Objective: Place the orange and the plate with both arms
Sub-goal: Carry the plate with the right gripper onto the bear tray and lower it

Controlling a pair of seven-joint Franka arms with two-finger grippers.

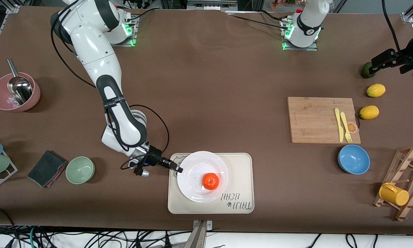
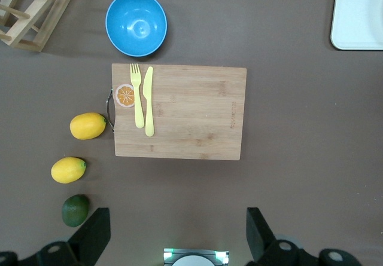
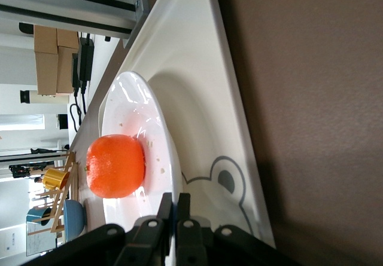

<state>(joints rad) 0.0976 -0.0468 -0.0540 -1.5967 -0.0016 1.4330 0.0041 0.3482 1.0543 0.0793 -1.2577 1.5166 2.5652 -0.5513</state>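
Observation:
The white plate (image 1: 199, 165) lies on the cream bear-print tray (image 1: 240, 165), near the table's front edge. The orange (image 1: 210, 181) rests in the plate. My right gripper (image 1: 178, 169) is shut on the plate's rim, on the side toward the right arm's end. In the right wrist view its fingers (image 3: 173, 197) pinch the rim of the plate (image 3: 128, 107), with the orange (image 3: 115, 165) just past them. My left gripper (image 1: 382, 62) hangs high over the left arm's end of the table, open and empty (image 2: 178, 233).
A wooden cutting board (image 1: 316, 119) carries a yellow fork and knife. A blue bowl (image 1: 353, 159), two lemons (image 1: 375, 90) and a green fruit (image 1: 367, 70) lie around it. A rack with a yellow cup (image 1: 394, 194) stands nearby. A green bowl (image 1: 80, 169) and a pink bowl (image 1: 15, 93) sit toward the right arm's end.

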